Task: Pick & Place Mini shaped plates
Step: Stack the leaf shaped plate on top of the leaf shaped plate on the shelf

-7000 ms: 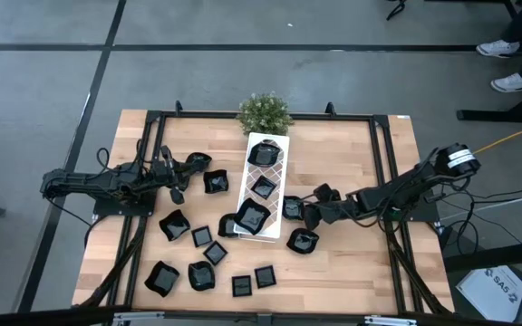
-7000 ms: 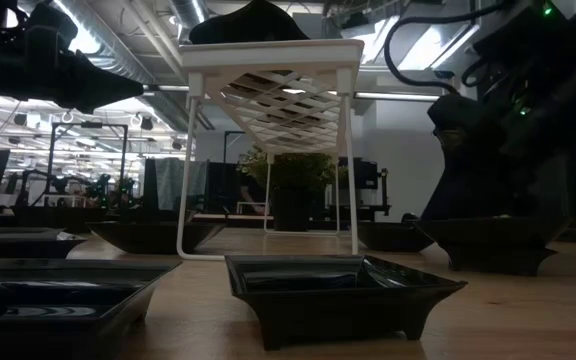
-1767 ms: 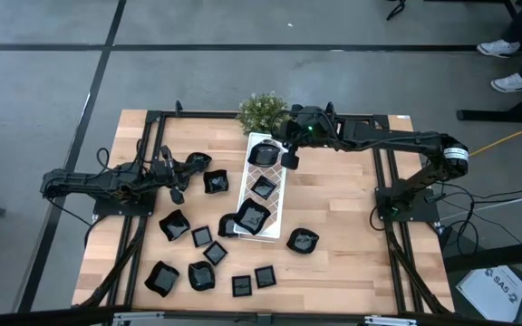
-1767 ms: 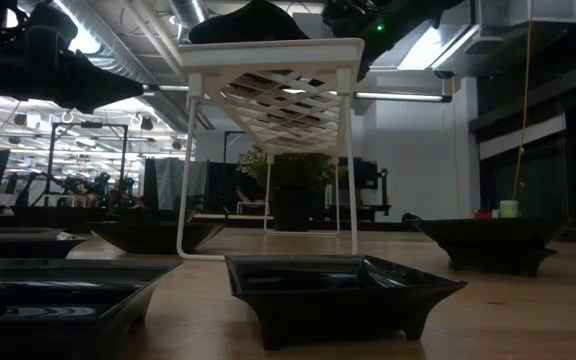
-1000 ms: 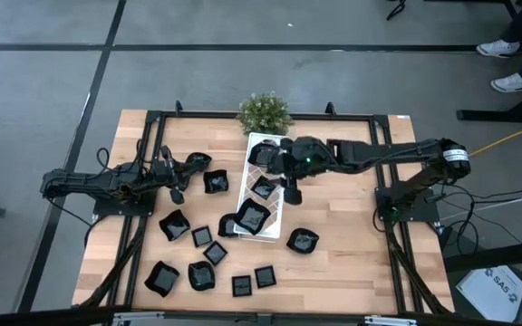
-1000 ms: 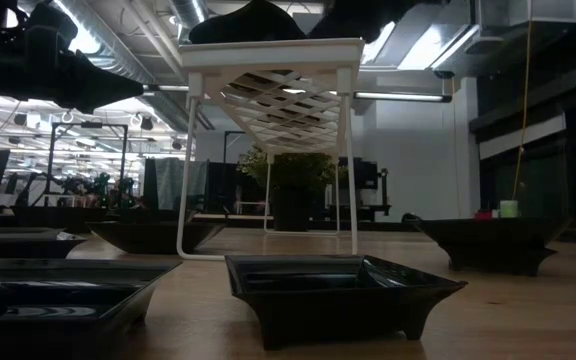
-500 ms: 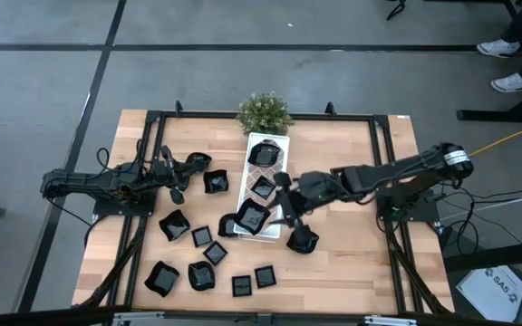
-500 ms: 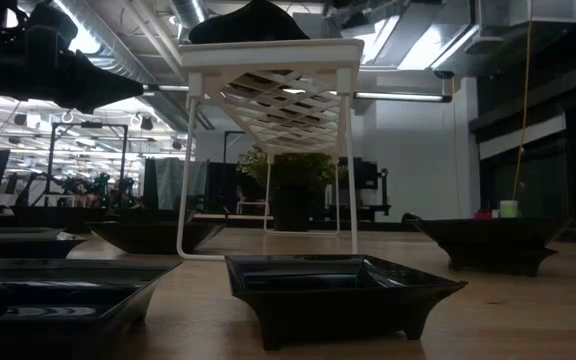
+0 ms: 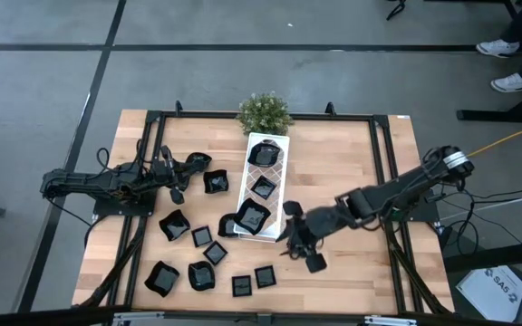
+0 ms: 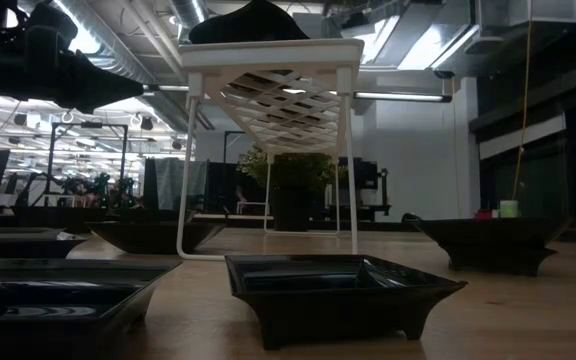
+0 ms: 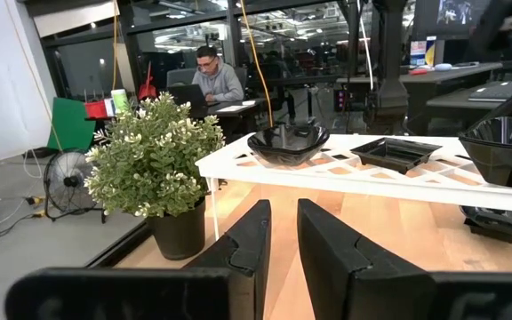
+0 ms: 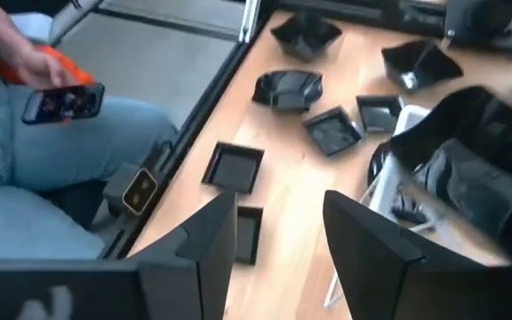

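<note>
Fingers of the right gripper (image 9: pixel 299 243) stand partly open with nothing between them, hanging over the table just off the near corner of the white tray (image 9: pixel 276 180), beside a loose mini shaped plate (image 9: pixel 315 263). Three black plates (image 9: pixel 263 154) lie on that tray, the others scattered over the wood to its left. The left gripper (image 9: pixel 178 178) waits at the table's left, fingers narrowly parted and empty.
</note>
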